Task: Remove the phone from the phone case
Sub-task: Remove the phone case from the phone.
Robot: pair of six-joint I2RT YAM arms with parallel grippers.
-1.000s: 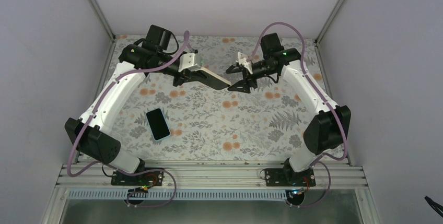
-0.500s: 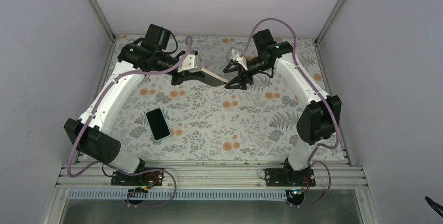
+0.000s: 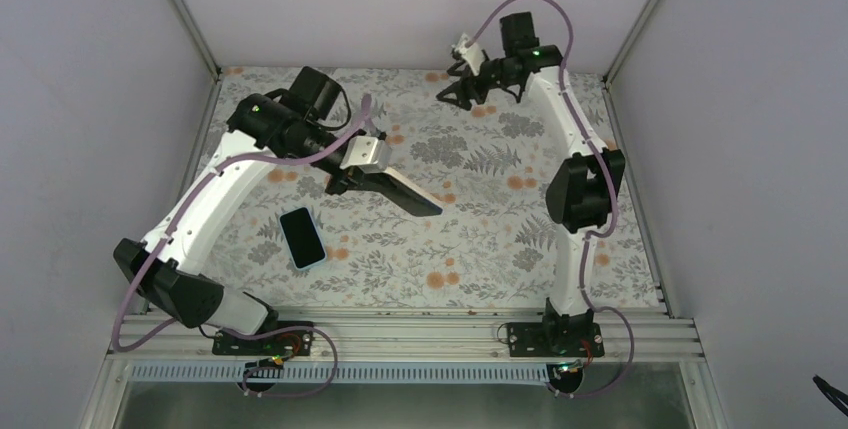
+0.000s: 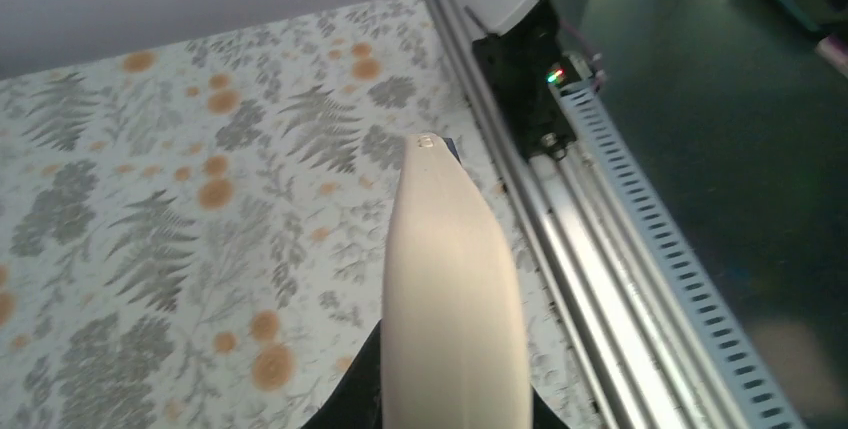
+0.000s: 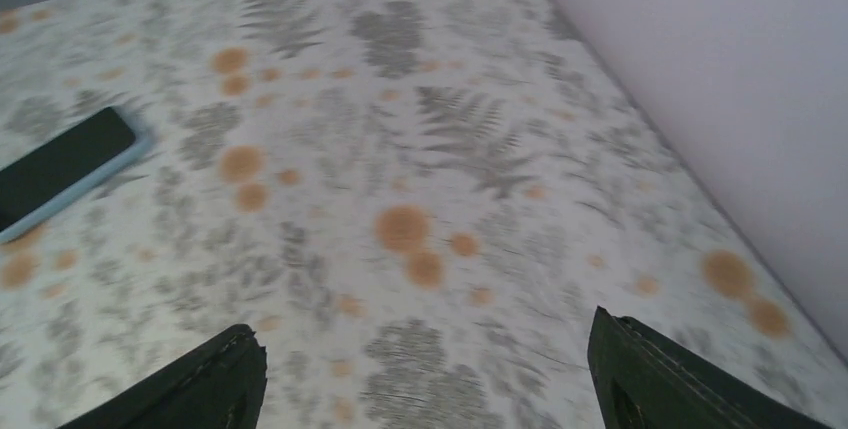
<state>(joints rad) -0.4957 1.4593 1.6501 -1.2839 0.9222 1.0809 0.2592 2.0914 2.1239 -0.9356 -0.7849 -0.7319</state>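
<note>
The beige phone case (image 4: 450,289) hangs tilted in the air; the phone (image 3: 302,237) lies screen-up.

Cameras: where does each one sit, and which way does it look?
Top: high behind the arms, looking down on the table; both whole arms show.
Left wrist: looks along the case in the left gripper toward the near rail; dark fingers flank it.
Right wrist: near the far edge, looks down on the table; open right gripper shows its fingertips.
Shared: top and right wrist both show the loose phone; top and left wrist, the case.
</note>
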